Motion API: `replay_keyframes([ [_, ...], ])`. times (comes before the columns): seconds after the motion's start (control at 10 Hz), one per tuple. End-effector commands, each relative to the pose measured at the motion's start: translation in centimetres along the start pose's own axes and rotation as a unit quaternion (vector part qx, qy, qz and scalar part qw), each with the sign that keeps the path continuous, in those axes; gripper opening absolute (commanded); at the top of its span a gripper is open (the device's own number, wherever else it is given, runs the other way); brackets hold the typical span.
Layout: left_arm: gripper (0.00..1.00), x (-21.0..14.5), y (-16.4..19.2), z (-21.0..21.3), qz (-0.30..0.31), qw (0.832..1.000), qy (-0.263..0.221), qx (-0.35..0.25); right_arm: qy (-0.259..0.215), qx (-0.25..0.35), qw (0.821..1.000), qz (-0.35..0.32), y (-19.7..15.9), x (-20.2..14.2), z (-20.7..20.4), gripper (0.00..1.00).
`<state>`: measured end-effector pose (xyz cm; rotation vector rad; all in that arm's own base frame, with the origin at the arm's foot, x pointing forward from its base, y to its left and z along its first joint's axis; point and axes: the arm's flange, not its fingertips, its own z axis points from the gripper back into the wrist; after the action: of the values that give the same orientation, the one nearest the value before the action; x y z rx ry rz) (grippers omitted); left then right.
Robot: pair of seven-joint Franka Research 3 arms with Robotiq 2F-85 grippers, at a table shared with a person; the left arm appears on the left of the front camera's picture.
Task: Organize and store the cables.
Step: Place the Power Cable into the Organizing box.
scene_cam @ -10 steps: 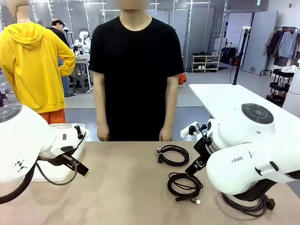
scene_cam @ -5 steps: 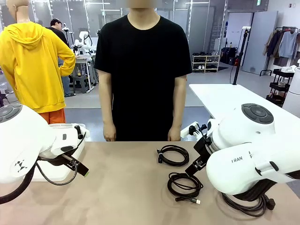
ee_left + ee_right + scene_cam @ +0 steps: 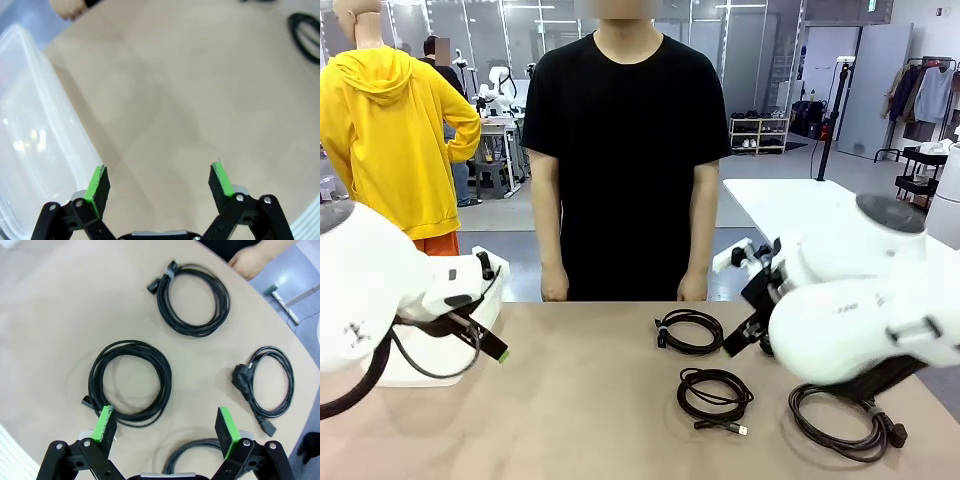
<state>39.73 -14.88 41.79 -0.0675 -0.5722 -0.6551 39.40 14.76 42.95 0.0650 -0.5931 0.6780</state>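
Observation:
Several black cables lie coiled on the tan table. In the front view one coil (image 3: 689, 331) sits near the person, one with a silver-tipped plug (image 3: 714, 394) lies closer, and a larger one (image 3: 840, 420) is at the front right. My right gripper (image 3: 740, 338) hangs open above them. Its wrist view shows the gripper (image 3: 165, 426) over a round coil (image 3: 130, 382), with a tied coil (image 3: 192, 300) beyond and a thin cord with a chunky plug (image 3: 267, 382) to the side. My left gripper (image 3: 159, 182) is open over bare table beside the clear box (image 3: 30, 140).
A clear plastic box (image 3: 415, 368) stands at the table's left under my left arm. The person stands at the far edge, hands hanging near it (image 3: 250, 260). A coil's edge (image 3: 307, 30) shows far off in the left wrist view. Bare tabletop spans the middle.
Both arms have lifted a little. The right arm rose and uncovered the front-right coil. The person shifted slightly to the right.

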Motion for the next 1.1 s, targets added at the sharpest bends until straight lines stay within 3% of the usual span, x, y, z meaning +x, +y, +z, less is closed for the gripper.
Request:
replay_keyframes([
  [0.0, 1.0, -0.7, 2.9, 7.4, -0.043, 0.997, -0.001, -0.059, -0.005, 0.055, 0.998, 0.04, -4.9, -0.2, 5.9, 1.0],
  [0.1, 1.0, -1.8, 4.3, 10.4, -0.037, 0.995, -0.023, -0.085, -0.004, 0.082, 0.994, 0.07, -6.8, -1.4, 8.9, 1.0],
  [0.2, 1.0, -4.0, 5.6, 13.4, -0.033, 0.993, -0.056, -0.1, -0.034, 0.108, 0.991, 0.069, -8.9, -3.5, 12.5, 1.0],
  [0.5, 1.0, -10.3, 8.1, 18.0, -0.053, 0.983, -0.126, -0.122, -0.099, 0.113, 0.988, 0.043, -12.6, -11.9, 18.3, 1.0],
  [0.8, 1.0, -15.1, 10.0, 19.7, -0.03, 0.976, -0.176, -0.127, -0.149, 0.111, 0.982, -0.03, -14.8, -20.7, 19.9, 1.0],
  [1.0, 1.0, -16.2, 10.6, 19.9, 0.008, 0.971, -0.2, -0.129, -0.169, 0.107, 0.978, -0.063, -14.2, -23.8, 19.7, 1.0],
])
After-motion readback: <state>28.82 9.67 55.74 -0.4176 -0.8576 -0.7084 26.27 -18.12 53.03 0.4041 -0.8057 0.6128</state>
